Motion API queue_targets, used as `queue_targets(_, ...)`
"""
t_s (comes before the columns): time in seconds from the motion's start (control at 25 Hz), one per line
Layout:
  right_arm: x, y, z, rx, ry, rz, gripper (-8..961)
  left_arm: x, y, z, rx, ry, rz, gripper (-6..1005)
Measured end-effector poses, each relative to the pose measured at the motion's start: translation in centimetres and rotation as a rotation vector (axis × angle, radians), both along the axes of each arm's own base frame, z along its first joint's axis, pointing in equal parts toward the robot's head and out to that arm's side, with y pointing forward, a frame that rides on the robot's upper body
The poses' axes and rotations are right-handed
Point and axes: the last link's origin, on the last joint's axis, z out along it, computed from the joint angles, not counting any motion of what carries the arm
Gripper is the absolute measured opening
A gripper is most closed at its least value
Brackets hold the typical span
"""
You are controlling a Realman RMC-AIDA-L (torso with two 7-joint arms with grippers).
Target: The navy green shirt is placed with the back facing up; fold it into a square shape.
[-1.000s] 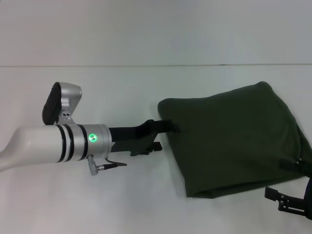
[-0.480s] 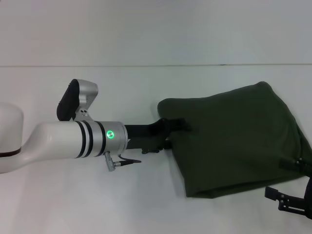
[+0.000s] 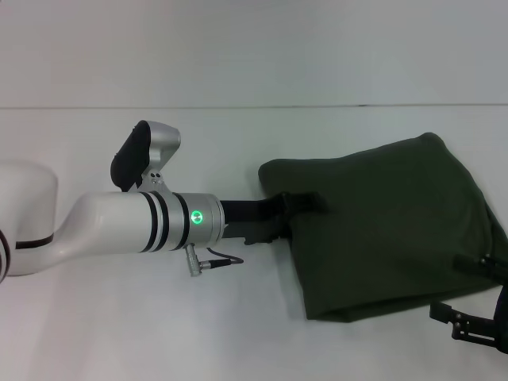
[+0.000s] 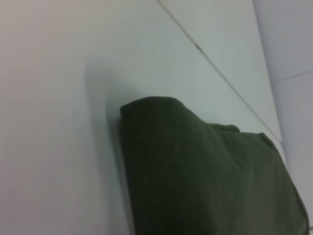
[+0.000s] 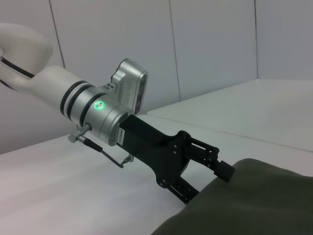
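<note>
Left gripper (image 3: 305, 208), jaws spread, upper finger over edge of folded dark olive-green cotton shirt (image 3: 389, 222), has advanced rightward; you near next grasp. Right gripper (image 3: 468, 325): open.

Left arm (image 3: 119, 226) stretched out level across the front, wrist ring lit green. Left gripper (image 3: 298, 214) black, fingers spread apart, upper fingertip (image 5: 226, 171) resting on top of the navy green shirt (image 3: 389, 222), lower finger at the cloth's edge below. Right gripper (image 3: 468, 325) low at the near right, only partly in view, beside the cloth's near corner.
</note>
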Motion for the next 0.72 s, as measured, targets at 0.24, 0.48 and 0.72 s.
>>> queue_targets(0.24, 0.00, 0.02, 0.01, 0.000, 0.000, 0.000, 924, -0.47, -0.02, 0.21, 0.022, 0.001, -0.009, 825)
queue_targets(0.48, -0.04, 0.07, 0.01, 0.000, 0.000, 0.002, 924, -0.96, 0.11, 0.48, 0.032, 0.028, -0.020, 674)
queue_targets(0.72, -0.14, 0.17, 0.01, -0.001, 0.001, 0.004, 924, -0.92, -0.03, 0.27, 0.031, 0.034, -0.034, 405)
